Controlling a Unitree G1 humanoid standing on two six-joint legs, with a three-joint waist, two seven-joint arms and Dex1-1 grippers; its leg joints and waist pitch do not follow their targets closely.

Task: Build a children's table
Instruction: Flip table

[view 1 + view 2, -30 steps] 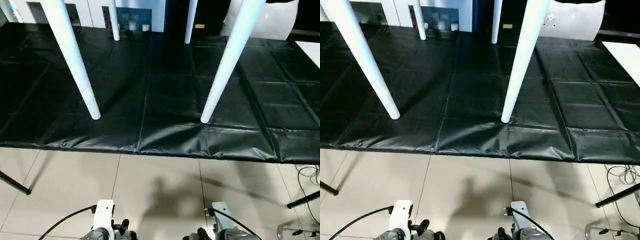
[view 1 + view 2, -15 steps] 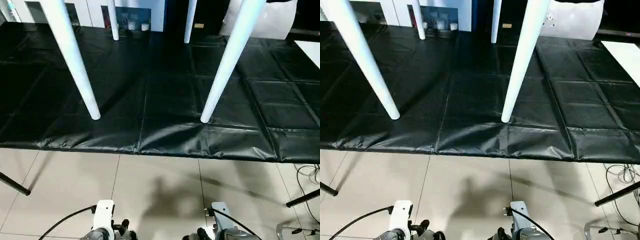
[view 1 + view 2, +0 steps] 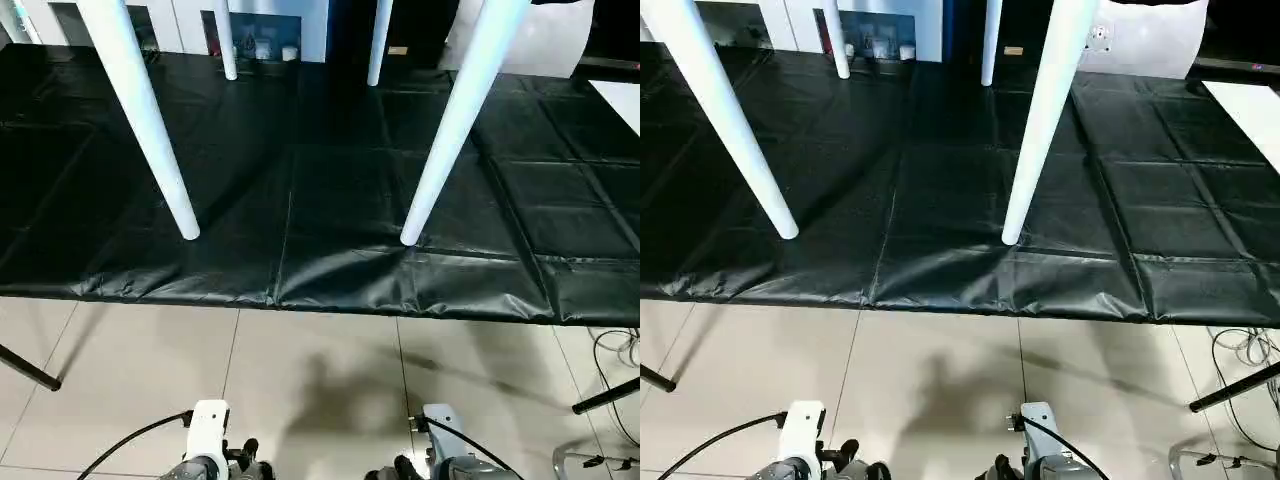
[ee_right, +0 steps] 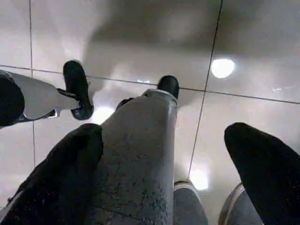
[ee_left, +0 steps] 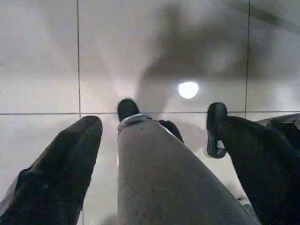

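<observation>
Both sets of fingers spread wide, holding nothing: left fingers [image 5: 61,168] and right fingers [image 4: 262,168] hang low over the tiled floor [image 3: 320,380], beside the robot's own grey legs. Well ahead of and above them, the black padded tabletop [image 3: 300,200]. Standing on it, the children's table: four white legs planted, near left leg [image 3: 145,120], near right leg [image 3: 455,120], two far legs [image 3: 840,40] behind; top out of frame. Seemingly assembled already. Best kept clear; if checking, approach a near leg slowly, without knocking it sideways.
</observation>
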